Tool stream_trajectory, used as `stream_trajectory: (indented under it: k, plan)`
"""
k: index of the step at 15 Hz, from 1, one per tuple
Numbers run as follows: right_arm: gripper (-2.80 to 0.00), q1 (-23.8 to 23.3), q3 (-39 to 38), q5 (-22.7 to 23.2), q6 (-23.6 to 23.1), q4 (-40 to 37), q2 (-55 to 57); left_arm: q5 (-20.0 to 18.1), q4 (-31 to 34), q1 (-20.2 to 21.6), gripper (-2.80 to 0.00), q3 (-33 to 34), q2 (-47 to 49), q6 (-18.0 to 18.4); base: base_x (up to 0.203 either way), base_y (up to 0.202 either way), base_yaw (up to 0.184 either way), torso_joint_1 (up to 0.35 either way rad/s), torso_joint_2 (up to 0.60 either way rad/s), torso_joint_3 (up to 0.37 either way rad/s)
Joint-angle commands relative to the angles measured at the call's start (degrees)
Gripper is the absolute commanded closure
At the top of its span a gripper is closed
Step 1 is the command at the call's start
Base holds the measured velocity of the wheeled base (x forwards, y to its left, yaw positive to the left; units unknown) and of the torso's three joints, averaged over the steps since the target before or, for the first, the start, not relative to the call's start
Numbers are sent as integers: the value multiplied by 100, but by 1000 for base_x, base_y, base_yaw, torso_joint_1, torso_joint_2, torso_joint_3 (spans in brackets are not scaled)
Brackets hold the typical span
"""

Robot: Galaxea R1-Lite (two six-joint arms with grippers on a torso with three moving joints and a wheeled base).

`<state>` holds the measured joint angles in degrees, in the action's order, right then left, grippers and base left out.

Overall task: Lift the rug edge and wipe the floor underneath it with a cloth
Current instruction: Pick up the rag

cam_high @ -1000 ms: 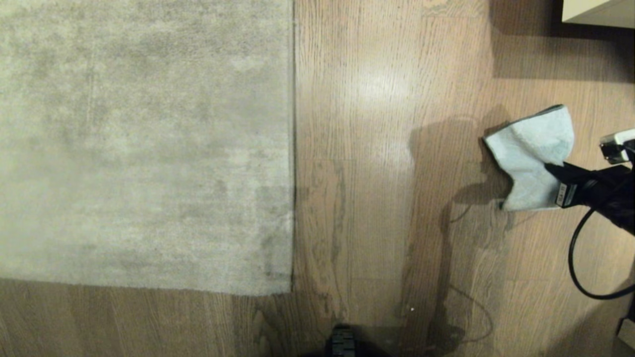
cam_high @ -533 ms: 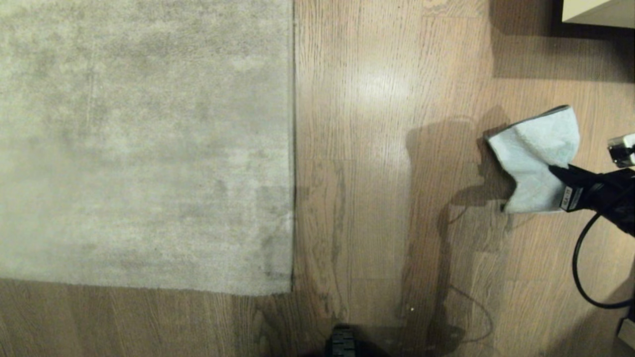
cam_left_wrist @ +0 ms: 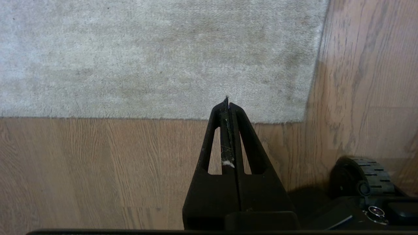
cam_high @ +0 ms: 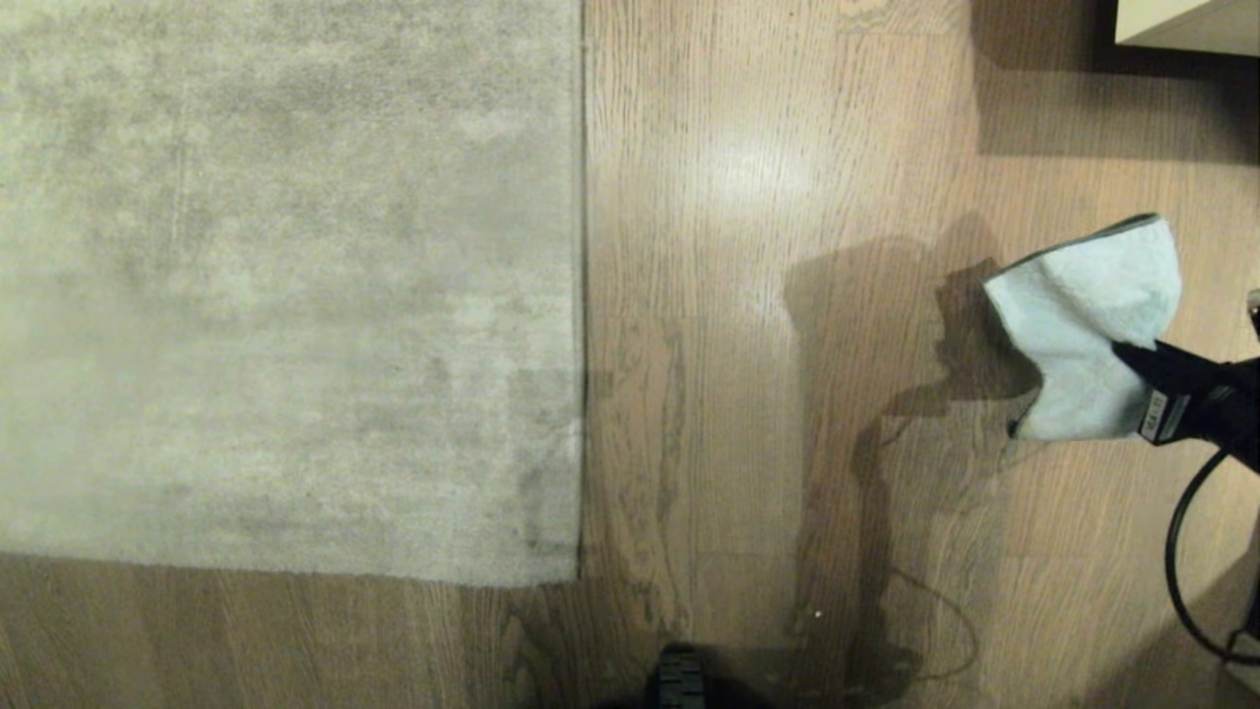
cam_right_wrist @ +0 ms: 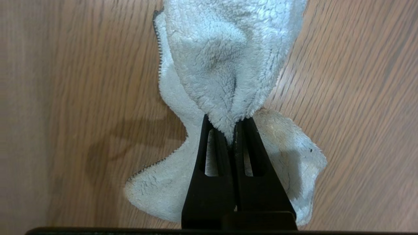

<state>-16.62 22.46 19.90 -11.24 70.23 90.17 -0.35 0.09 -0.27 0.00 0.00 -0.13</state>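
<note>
The beige-grey rug lies flat on the left, its straight rug edge [cam_high: 581, 295] running down to a corner [cam_high: 577, 581]. Light wood floor [cam_high: 748, 414] spreads to its right. At the far right my right gripper [cam_high: 1122, 350] is shut on the pale mint-blue cloth [cam_high: 1083, 315], which hangs bunched above the floor. In the right wrist view the cloth [cam_right_wrist: 225, 65] is pinched at the tips of the right gripper [cam_right_wrist: 232, 125]. My left gripper [cam_left_wrist: 227, 101] is shut and empty, parked over the floor near the rug corner [cam_left_wrist: 302, 119]; it does not show in the head view.
A pale piece of furniture [cam_high: 1181, 20] stands at the top right with a dark shadow below it. A black cable [cam_high: 1181, 571] loops from the right arm. The robot base wheel [cam_left_wrist: 365, 173] sits by the rug corner.
My right gripper has drawn the cloth a little to the right and slightly down in the head view. The rug has not moved.
</note>
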Motion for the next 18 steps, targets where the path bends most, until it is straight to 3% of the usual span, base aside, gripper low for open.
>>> stream_trajectory:
  k: [1,18]
  plan:
    - [0,0,-323,14,-5,31,-377,0,-3,0,0,0,0,-4,0,0,0,0,0,0]
    - [0,0,-1272,14,7,-67,-1278,0,0,0,0,0,0,-4,0,0,0,0,0,0]
